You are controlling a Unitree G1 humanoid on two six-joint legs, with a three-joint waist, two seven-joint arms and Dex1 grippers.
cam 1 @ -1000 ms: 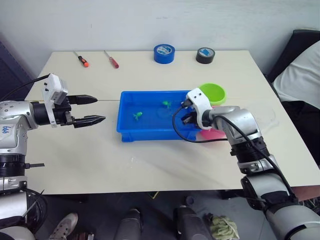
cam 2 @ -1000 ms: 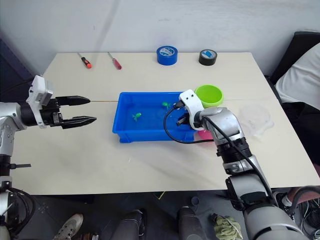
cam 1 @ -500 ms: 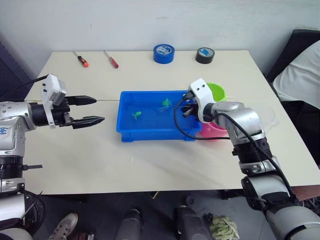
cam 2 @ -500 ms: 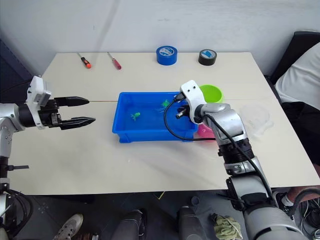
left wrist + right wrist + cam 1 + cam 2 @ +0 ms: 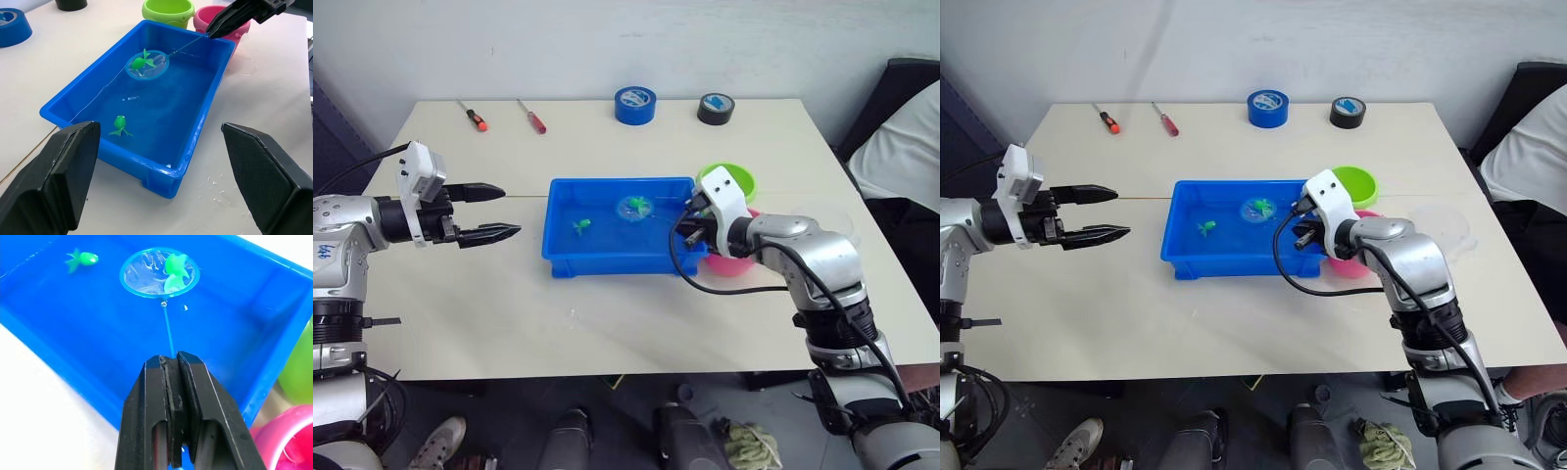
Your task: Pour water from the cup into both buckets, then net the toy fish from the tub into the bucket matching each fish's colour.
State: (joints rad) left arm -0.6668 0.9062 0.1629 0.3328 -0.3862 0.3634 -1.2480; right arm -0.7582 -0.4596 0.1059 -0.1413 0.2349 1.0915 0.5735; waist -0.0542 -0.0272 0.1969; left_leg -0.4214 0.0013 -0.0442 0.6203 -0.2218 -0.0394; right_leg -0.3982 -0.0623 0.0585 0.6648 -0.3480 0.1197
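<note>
The blue tub (image 5: 607, 266) holds water in the middle of the table. My right gripper (image 5: 691, 227) is over its right end, shut on the thin handle of the net (image 5: 160, 272). The light blue hoop sits out over the tub's far middle with a green toy fish (image 5: 175, 265) in it. A second green fish (image 5: 580, 226) lies in the water further left. The lime green bucket (image 5: 736, 176) and the pink bucket (image 5: 736, 262) stand just right of the tub. The clear cup (image 5: 1442, 230) is to their right. My left gripper (image 5: 509, 211) hangs open, left of the tub.
A blue tape roll (image 5: 635, 104) and a black tape roll (image 5: 714, 108) sit at the table's far edge. Two screwdrivers (image 5: 471, 116) lie at the far left. A person in white (image 5: 906, 147) is at the right side.
My right gripper has risen a little, still over the tub's right end. The net hoop now shows over the water with the far green fish in it. The left arm has stayed put.
</note>
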